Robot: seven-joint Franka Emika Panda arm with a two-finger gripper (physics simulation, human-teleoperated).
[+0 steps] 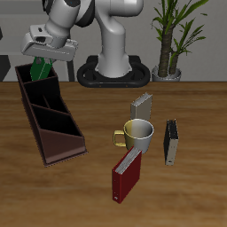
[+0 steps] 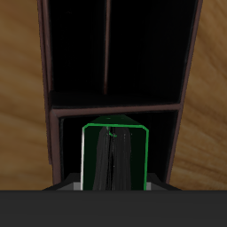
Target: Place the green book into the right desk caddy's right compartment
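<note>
The green book (image 1: 40,69) hangs upright at the far end of the right desk caddy (image 1: 64,146), a long dark maroon box with inner dividers. My gripper (image 1: 46,55) is shut on the book's top edge. In the wrist view the green book (image 2: 113,158) points down into one end compartment, bounded by a cross divider (image 2: 115,108) and the caddy's side wall (image 2: 46,89). Beyond that divider lie two long dark compartments. Whether the book's lower edge touches the caddy floor is hidden.
A yellow mug (image 1: 137,135) stands mid-table with a grey book (image 1: 142,108) upright behind it. A dark red book (image 1: 126,176) stands nearer the front edge, and a black book (image 1: 171,142) beside the mug. A potted plant (image 1: 168,66) is at the back.
</note>
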